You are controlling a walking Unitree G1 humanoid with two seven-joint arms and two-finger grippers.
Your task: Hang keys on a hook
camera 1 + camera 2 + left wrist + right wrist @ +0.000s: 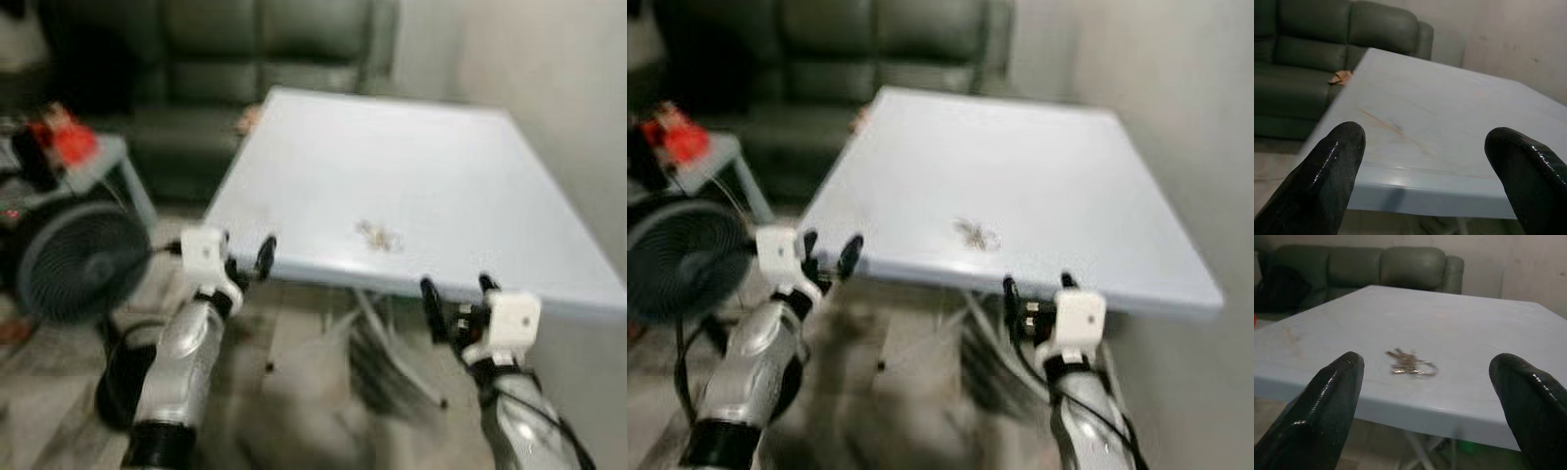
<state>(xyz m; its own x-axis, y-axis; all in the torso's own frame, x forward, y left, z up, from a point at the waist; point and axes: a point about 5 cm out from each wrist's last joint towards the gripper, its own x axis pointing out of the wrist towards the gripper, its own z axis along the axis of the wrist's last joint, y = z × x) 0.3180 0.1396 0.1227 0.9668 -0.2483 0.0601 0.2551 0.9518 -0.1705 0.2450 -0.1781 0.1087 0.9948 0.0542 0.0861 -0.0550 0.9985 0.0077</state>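
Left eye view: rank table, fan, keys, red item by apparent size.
1. table
2. fan, though it sits nearer the camera
3. red item
4. keys
The last two are blurred; the red item looks bigger.

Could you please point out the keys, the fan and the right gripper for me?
keys [1411, 363]: right wrist view, middle of the bunch.
fan [73, 259]: left eye view, front grille.
right gripper [458, 296]: left eye view, between its fingertips.

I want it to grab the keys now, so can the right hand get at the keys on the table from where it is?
Probably yes. The keys lie in the open near the table's front edge, and the right hand, fingers apart, sits just short of that edge facing them with nothing between. It would likely need to rise and reach forward.
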